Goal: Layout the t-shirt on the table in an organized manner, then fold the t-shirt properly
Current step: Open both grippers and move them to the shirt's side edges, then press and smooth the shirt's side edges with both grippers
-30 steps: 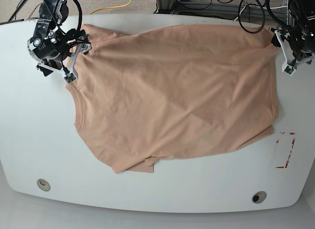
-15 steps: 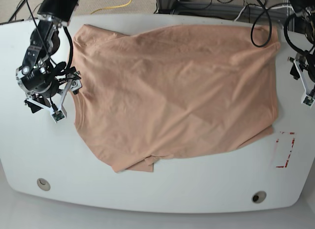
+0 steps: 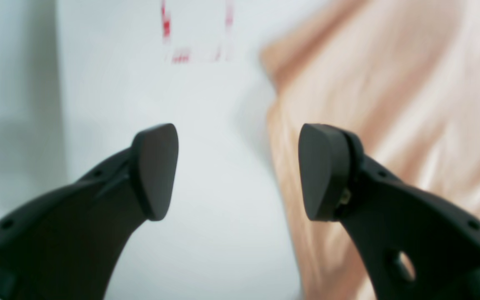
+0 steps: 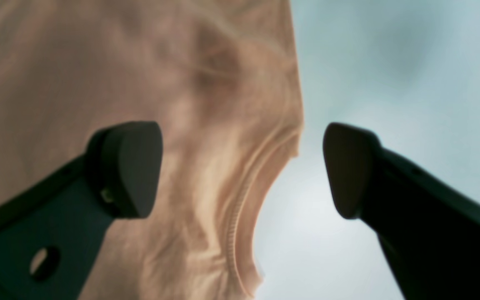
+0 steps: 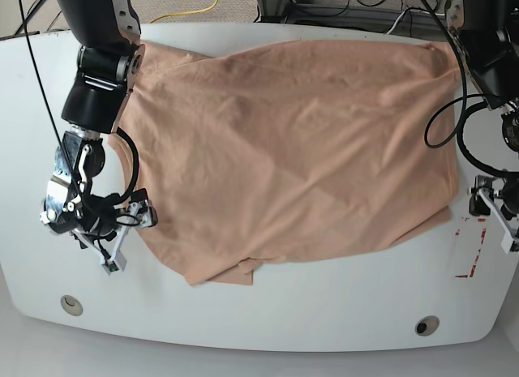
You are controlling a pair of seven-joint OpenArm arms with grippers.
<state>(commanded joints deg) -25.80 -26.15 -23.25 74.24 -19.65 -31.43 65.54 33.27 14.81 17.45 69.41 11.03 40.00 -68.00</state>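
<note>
Both arms moved nearer, plain t-shirt (image 5: 284, 150), no writing

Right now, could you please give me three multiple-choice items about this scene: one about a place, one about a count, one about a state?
1. Where is the red tape mark on the table?
A. under the collar
B. beside the left gripper, past the t-shirt's edge
C. between the two grommet holes

2. How many round grommet holes does the base view show in the table?
A. one
B. two
C. four

3. In what state are the two grippers?
A. both open, holding nothing
B. both shut on the t-shirt
C. only the right gripper shut on cloth

Answers: 1 B, the red mark lies on bare white table next to the left gripper. 2 B, one grommet hole and another sit near the front edge. 3 A, both wrist views show the fingers wide apart with nothing between them.
</note>
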